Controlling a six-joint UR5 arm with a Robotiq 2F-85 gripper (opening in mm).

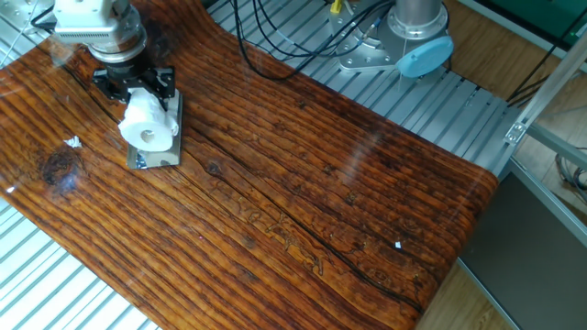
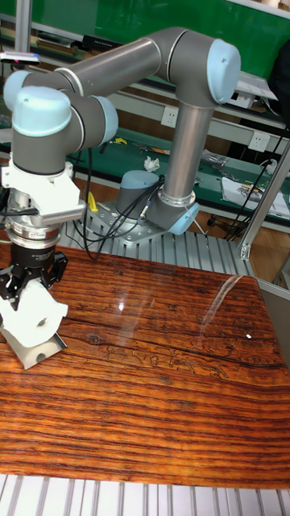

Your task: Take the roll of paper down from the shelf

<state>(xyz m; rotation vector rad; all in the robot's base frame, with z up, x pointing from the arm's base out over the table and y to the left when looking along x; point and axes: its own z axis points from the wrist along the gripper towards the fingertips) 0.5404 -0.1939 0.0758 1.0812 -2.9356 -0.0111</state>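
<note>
The roll of paper (image 1: 147, 125) is white with its hollow core facing the camera, at the table's far left. My gripper (image 1: 137, 89) comes down from above, its black fingers (image 1: 163, 81) on either side of the roll's upper end, shut on it. Just under the roll stands the shelf (image 1: 158, 156), a small shiny metal bracket with a silver-grey face, mostly covered by the roll. In the tall fixed view the roll of paper (image 2: 32, 315) hangs in my gripper (image 2: 28, 293) right above the shelf (image 2: 38, 351). Whether the roll still touches the shelf I cannot tell.
The wooden tabletop (image 1: 303, 192) stretches to the right of the shelf. The arm's base (image 1: 404, 41) and loose cables (image 1: 275, 37) sit on the ribbed metal surface behind. A small white scrap (image 1: 73, 142) lies left of the shelf.
</note>
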